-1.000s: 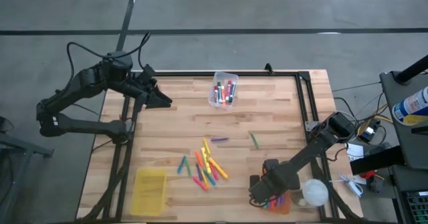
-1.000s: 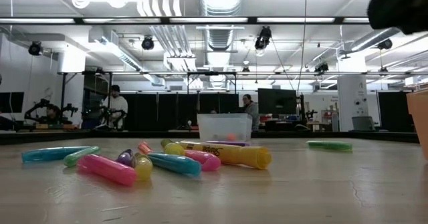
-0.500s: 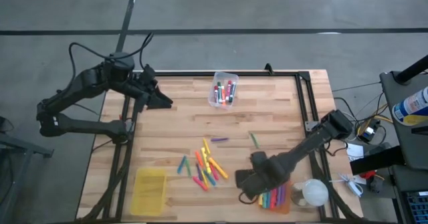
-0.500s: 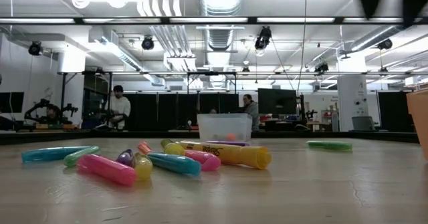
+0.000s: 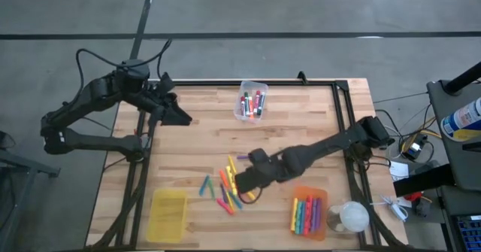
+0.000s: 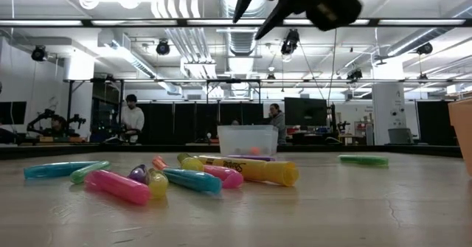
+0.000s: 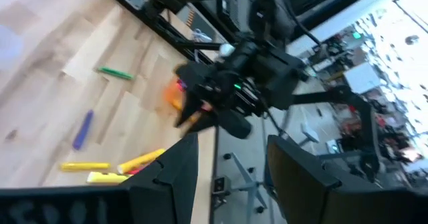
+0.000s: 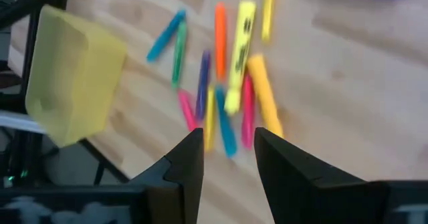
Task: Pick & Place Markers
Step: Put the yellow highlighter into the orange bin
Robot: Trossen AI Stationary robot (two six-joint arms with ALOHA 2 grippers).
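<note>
Your markers (image 5: 229,188) lie in a loose cluster mid-desk, with more in the orange bin (image 5: 309,214) and the clear bin (image 5: 251,101). The right tool (image 5: 240,184) hangs just above the cluster, fingers partly apart, apparently holding nothing. The left tool (image 5: 180,115) waits open at the desk's (image 5: 316,116) far-left corner.

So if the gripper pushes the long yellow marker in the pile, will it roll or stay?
The long yellow marker looks round and rigid, so it would probably roll. Neighbouring markers lie against it and may shift too. The right gripper is above the pile.
</note>
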